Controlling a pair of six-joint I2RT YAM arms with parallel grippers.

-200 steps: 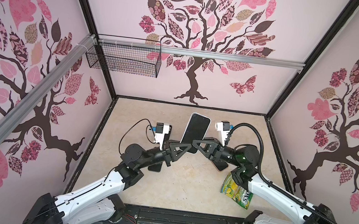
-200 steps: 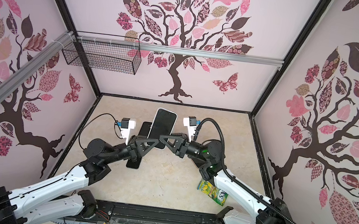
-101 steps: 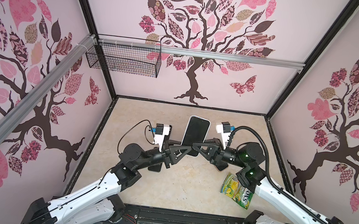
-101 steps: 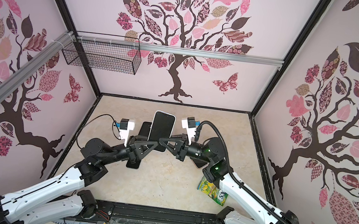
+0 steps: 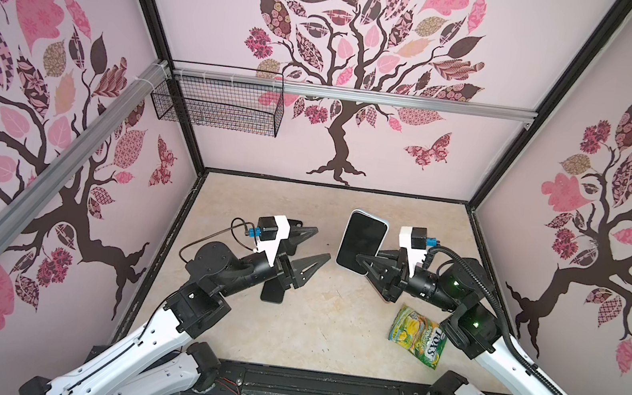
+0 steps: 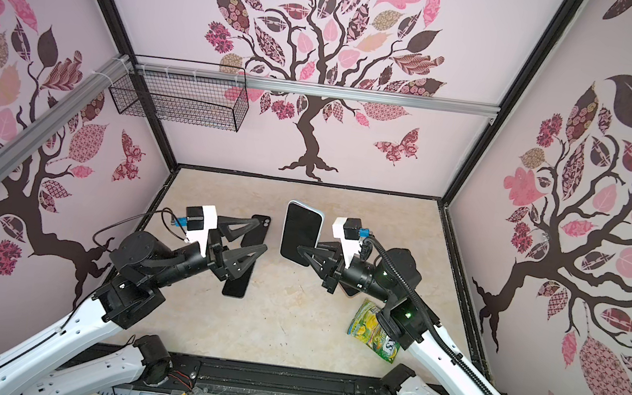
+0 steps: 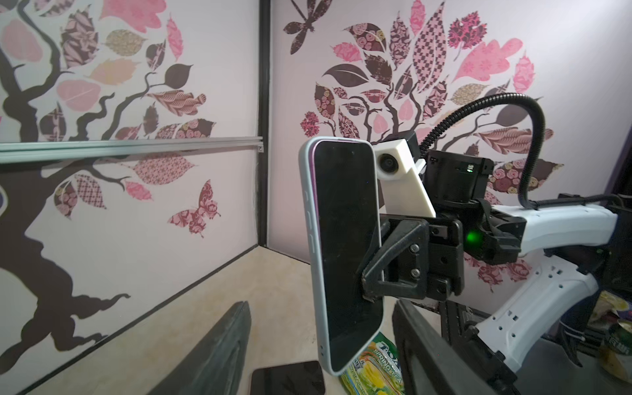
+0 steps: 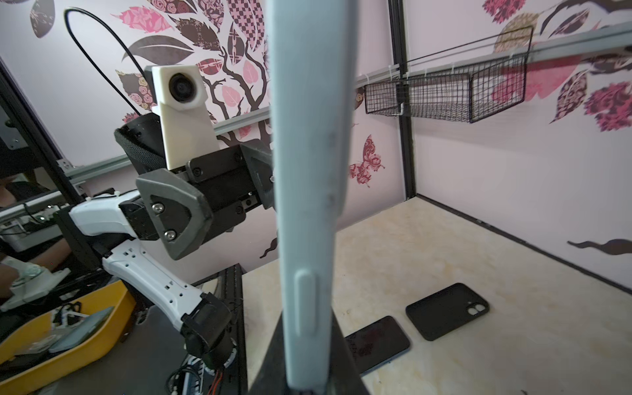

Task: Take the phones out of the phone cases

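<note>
My two grippers face each other over the beige marbled surface (image 5: 308,332). My left gripper (image 5: 322,243), left of the middle, is spread wide and grasps nothing. Beneath it lie one matte black spare case (image 8: 446,309) and one glossy dark loose phone (image 8: 376,342), flat, just beside each other. The right wrist view separates them, while both top views hide most of them under that gripper. My right gripper (image 5: 361,260), right of the middle, is clenched on the one cased phone (image 5: 362,243), held upright inside its pale blue, round-cornered phone case (image 8: 307,171). One crinkly green-yellow snack packet (image 5: 418,339) lies near the right edge.
</note>
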